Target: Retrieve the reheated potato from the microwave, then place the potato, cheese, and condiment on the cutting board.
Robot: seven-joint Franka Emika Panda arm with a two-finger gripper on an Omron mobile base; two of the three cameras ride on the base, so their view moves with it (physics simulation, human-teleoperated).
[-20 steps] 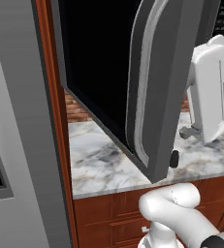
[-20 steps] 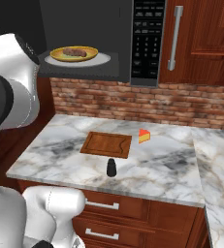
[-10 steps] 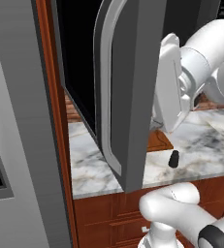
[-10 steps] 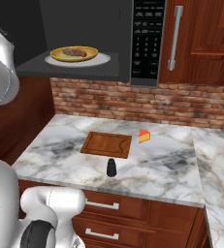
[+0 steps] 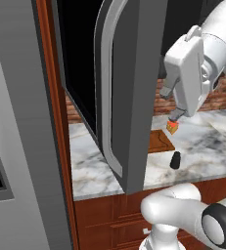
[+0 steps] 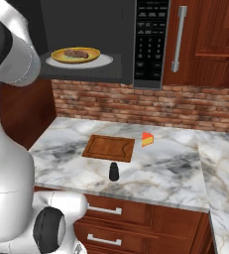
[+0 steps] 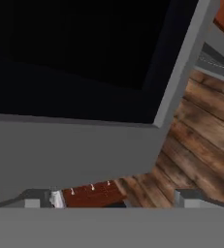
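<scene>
The microwave (image 6: 148, 42) stands open, and its door (image 5: 136, 97) with the curved silver handle (image 5: 106, 93) is swung far out to the left. Inside, the brown potato (image 6: 77, 52) lies on a yellow plate over the white turntable. My gripper (image 5: 171, 103) hangs just right of the door's edge, above the counter, open and empty; in the hand view the gripper (image 7: 114, 201) faces the door's black window. On the marble counter lie the cutting board (image 6: 108, 148), the cheese (image 6: 146, 139) at its right corner, and the black condiment (image 6: 114, 171) in front of it.
A tall grey fridge side (image 5: 16, 146) fills the left. A wooden cabinet with a silver handle (image 6: 177, 39) hangs right of the microwave, above a brick wall (image 6: 136, 106). Drawers (image 6: 116, 213) run under the counter (image 6: 175, 168).
The microwave door has swung wider open to the left. My hand followed it leftward, then rose slightly and stayed open.
</scene>
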